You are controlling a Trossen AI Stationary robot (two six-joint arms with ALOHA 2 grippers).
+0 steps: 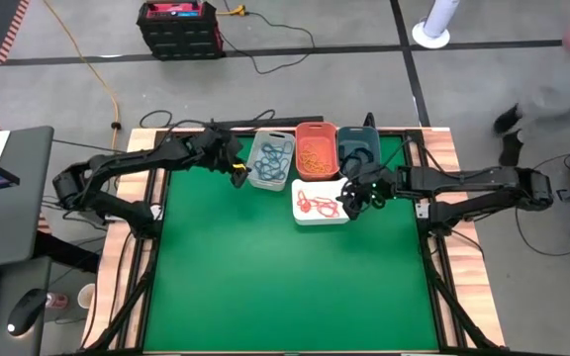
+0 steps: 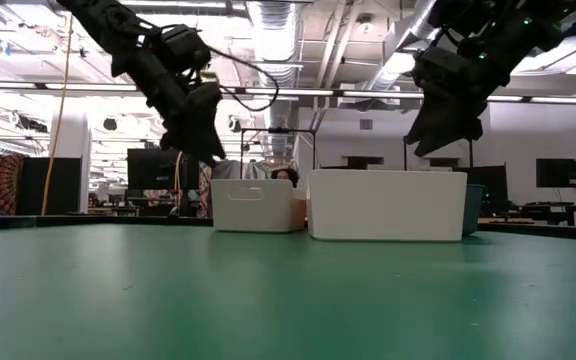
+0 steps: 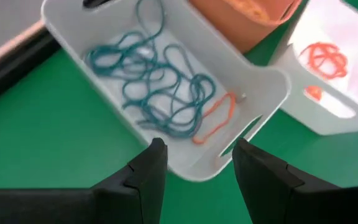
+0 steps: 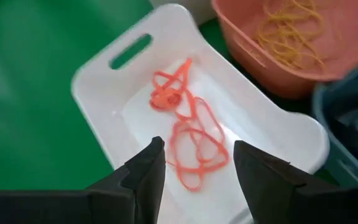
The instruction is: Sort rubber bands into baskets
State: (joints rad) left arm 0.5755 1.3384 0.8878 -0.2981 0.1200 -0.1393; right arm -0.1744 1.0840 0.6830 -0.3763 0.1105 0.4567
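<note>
I count four baskets (image 1: 316, 148): grey, coral, slate, white. Left gripper (image 3: 197, 163) spread empty over grey; one red band (image 3: 215, 116) among teal. Right gripper (image 4: 194, 163) spread, 3 o'clock of white.

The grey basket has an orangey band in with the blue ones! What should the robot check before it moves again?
1. Left gripper empty and open above the light grey basket: ok.
2. Grey basket holds only teal bands: not ok, one red-orange band lies among them near the handle end.
3. Right gripper empty and open over the white basket: ok.
4. White basket holds only red bands: ok.
5. Coral basket holds only yellow bands: ok as far as shown.
6. Dark blue basket contents: cannot tell.
</note>
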